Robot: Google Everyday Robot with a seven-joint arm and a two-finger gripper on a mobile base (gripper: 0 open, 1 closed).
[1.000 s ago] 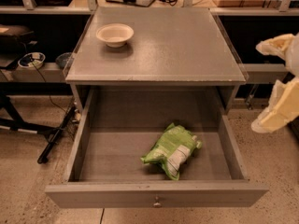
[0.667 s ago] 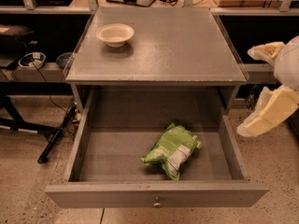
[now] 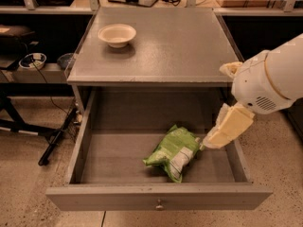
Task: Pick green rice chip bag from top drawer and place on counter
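A lab-like workroom: cable-strewn shelves [image 3: 255,11] line the far side, a stand's black legs [image 3: 56,143] sprawl left, the robot's gripper [image 3: 213,141] hovers near right.

bag [image 3: 173,152] in drawer [image 3: 158,197], pincer [image 3: 208,143] at its right (bowl [image 3: 117,34] on counter [image 3: 189,46])

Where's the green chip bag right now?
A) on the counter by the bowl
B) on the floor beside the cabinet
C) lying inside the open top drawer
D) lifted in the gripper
C: the green rice chip bag lies on the bottom of the open top drawer. The gripper is high over the drawer's right side, well above the bag. The bowl sits on the counter.
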